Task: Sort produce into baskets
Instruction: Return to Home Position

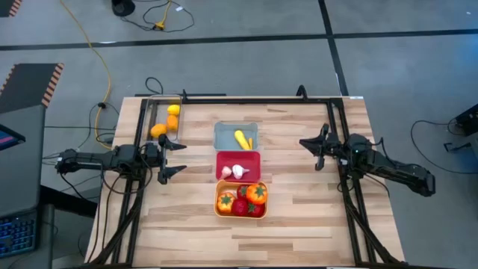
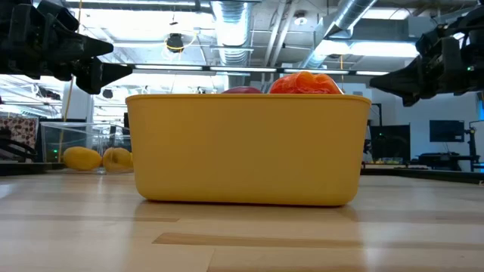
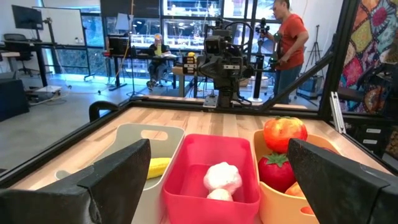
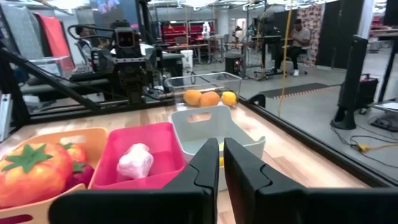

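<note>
Three tubs stand in a row at the table's middle. The pale blue-grey tub (image 1: 235, 135) holds a long yellow piece (image 1: 243, 140). The red tub (image 1: 237, 165) holds white garlic bulbs (image 1: 239, 171). The orange tub (image 1: 240, 199) holds red tomatoes and orange green-stemmed pieces (image 1: 256, 193). A clear tray (image 1: 160, 119) at the far left holds a lemon (image 1: 173, 110) and oranges (image 1: 158, 130). My left gripper (image 1: 178, 158) is open and empty, raised left of the red tub and pointing at it (image 3: 211, 168). My right gripper (image 1: 302, 142) is shut and empty, raised right of the tubs (image 4: 221, 155).
Black rails (image 1: 246, 99) frame the table's far, left and right sides. Bare wood lies between the tubs and each gripper and along the near edge (image 1: 246, 239). People show in the room beyond the table (image 3: 289, 43).
</note>
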Available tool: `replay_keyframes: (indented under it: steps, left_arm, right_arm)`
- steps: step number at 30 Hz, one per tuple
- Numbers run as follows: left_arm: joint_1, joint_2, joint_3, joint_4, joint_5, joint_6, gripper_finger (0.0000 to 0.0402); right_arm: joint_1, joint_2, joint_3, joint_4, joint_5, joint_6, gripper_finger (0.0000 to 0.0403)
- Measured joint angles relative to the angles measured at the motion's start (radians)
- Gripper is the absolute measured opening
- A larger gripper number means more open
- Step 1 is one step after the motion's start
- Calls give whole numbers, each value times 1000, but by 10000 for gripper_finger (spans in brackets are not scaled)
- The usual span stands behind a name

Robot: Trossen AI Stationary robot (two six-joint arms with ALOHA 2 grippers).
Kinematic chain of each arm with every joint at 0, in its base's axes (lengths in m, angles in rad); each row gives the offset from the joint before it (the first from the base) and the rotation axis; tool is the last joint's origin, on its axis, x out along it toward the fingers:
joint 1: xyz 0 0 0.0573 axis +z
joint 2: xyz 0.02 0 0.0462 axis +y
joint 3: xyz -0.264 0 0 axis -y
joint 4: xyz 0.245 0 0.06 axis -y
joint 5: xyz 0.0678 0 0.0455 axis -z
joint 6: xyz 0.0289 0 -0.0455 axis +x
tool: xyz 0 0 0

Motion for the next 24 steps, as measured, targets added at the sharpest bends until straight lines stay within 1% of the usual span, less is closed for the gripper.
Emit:
replay_keyframes:
  steps: [4,24]
  left_arm:
    - [0,0,0,0,0,0,365]
    - [0,0,0,0,0,1,365]
  right_arm:
    - [0,0,0,-5,19,-1,53]
    - [0,0,0,-5,19,0,53]
